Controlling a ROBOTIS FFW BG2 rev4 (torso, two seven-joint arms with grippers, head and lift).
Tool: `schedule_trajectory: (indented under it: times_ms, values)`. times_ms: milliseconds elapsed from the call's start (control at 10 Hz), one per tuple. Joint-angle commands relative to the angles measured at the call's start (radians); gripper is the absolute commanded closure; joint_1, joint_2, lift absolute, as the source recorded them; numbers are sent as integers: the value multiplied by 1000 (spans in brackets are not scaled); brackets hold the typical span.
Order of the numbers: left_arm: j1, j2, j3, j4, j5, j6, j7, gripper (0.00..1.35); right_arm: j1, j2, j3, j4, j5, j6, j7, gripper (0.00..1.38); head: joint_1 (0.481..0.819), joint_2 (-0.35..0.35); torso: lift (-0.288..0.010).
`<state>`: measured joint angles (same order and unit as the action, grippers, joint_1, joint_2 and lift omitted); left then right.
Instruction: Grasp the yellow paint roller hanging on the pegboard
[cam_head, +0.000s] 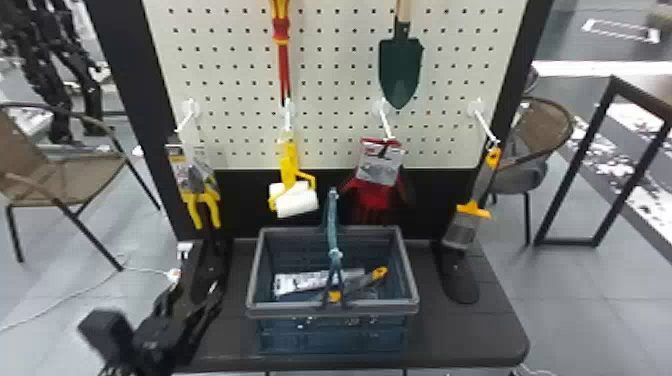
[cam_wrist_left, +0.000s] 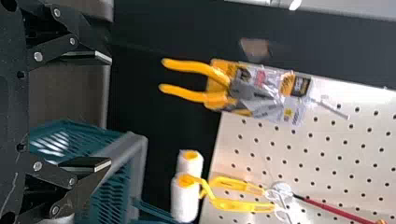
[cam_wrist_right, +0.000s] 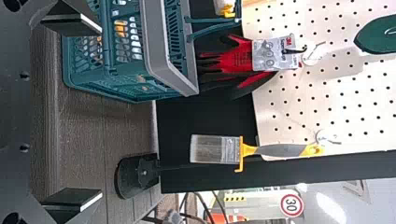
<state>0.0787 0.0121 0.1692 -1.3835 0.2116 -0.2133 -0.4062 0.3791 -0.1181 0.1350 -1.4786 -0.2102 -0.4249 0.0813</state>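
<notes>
My left gripper (cam_head: 197, 297) stands over the table's left front part in the head view, left of the basket and well below and in front of the yellow paint roller (cam_head: 289, 185). The roller hangs from a white hook on the pegboard (cam_head: 335, 90), its white rolls at the bottom. In the left wrist view, the left gripper (cam_wrist_left: 110, 112) is open with nothing between its fingers, and the roller (cam_wrist_left: 187, 196) hangs farther off. My right gripper (cam_wrist_right: 101, 114) is open and holds nothing in the right wrist view, facing the table and board.
A basket (cam_head: 332, 312) with an upright handle stands mid-table (cam_head: 480, 340), holding a brush and a package. Yellow-handled pliers (cam_head: 200, 200) hang left of the roller; red gloves (cam_head: 372, 192) and a paintbrush (cam_head: 472, 210) hang to its right. A trowel (cam_head: 400, 70) and red-yellow tool (cam_head: 282, 50) hang above.
</notes>
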Motion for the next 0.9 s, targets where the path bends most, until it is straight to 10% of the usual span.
schedule_trajectory:
  times_ms: [0, 300, 800]
  values:
    - [-83, 12, -13, 0, -3, 86, -20, 496, 0, 2, 2, 1, 0, 0, 0, 81, 549, 0, -100]
    - [-226, 42, -16, 14, -46, 227, -126, 479, -5, 8, 2, 6, 2, 0, 0, 81, 549, 0, -100]
    - [-500, 81, -129, 294, -8, 137, -272, 449, -23, 9, 3, 18, 5, 0, 2, 82, 549, 0, -100]
